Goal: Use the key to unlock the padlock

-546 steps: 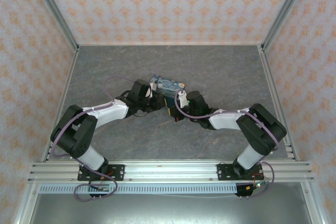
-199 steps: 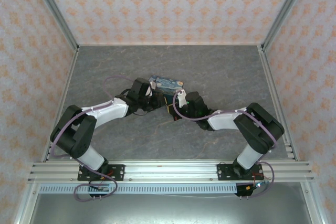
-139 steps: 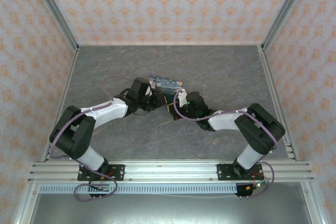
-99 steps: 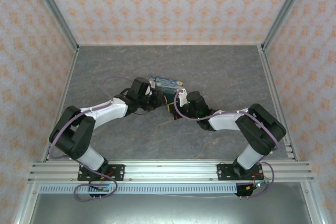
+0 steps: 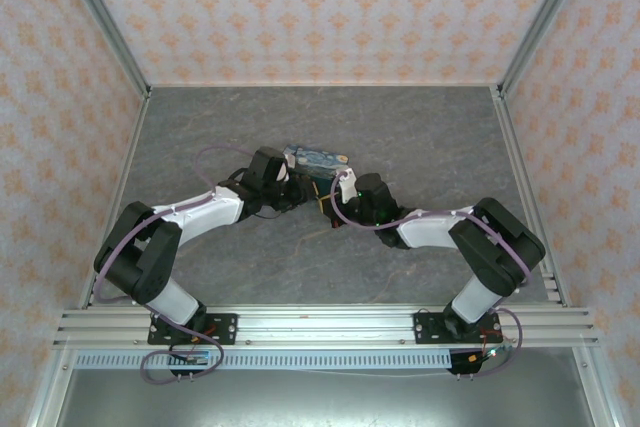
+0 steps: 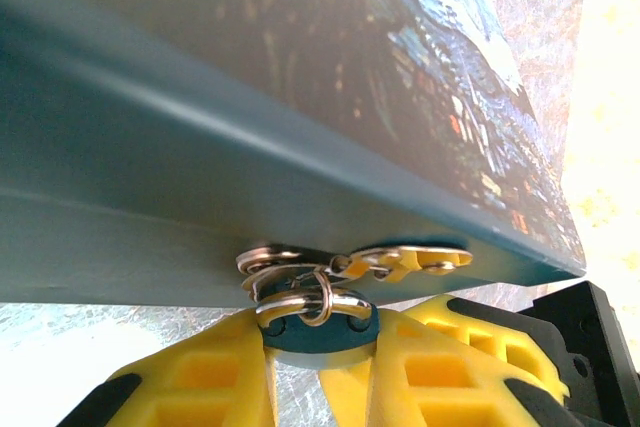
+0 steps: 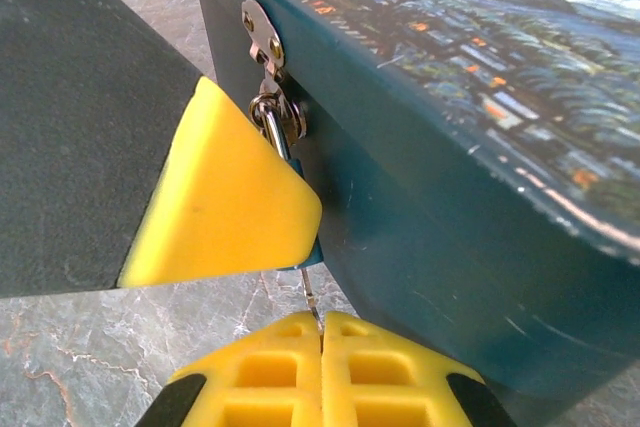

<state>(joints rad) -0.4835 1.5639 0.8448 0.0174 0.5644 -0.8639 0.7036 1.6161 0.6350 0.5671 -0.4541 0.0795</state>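
Left wrist view: the padlock (image 6: 322, 334), a tiny dark teal body with a silver shackle (image 6: 310, 304), is hanging from the hasp (image 6: 400, 262) on the night-sky painted box (image 6: 300, 97). The left gripper (image 6: 320, 372) is clamping its body between yellow fingers. The right gripper (image 7: 321, 347), jaws together, is pinching the key (image 7: 311, 299), whose thin blade is reaching up to the lock. From above, the box is showing less lid than moments earlier.
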